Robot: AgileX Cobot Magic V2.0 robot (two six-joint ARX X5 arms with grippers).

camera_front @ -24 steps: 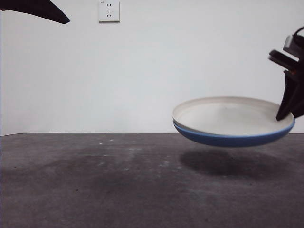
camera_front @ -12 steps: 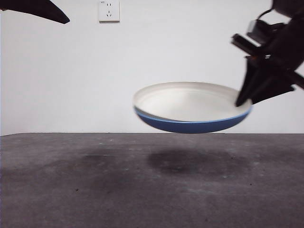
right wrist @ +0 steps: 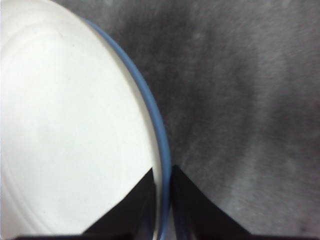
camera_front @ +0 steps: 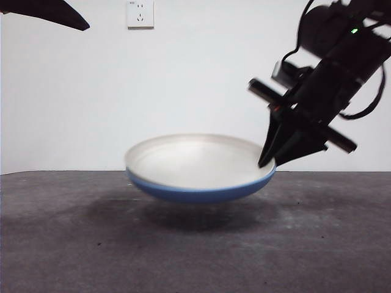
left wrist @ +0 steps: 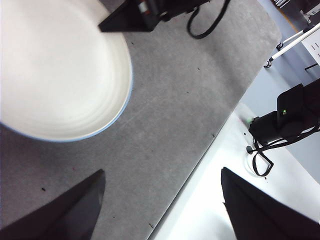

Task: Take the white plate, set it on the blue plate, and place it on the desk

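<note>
Grey-brown surface (camera_front: 73, 244) fills the foreground of the front view, mottled and matte, with a soft shadow under the stacked plates. Just above it hangs the stack: the white plate (camera_front: 192, 162) nested inside the blue plate (camera_front: 195, 194), both clear of the surface and tilted a little. The right end effector (camera_front: 269, 162) grips the rim; in the right wrist view its jaws are pinched together over both rims, one jaw on the white plate (right wrist: 65, 130) and the other outside the blue edge (right wrist: 150, 110). Nearer the front camera, the left end effector (left wrist: 160, 210) waits high and to the side with its jaws wide apart and nothing between them, looking down on the stack. A wall socket (camera_front: 140, 13) sits on the white wall behind.

By my reading, the white plate is already on the blue one, so the first two steps are done. What remains is to lower the pair onto the surface and let go; the stack looks close to touching down but is not yet resting.
</note>
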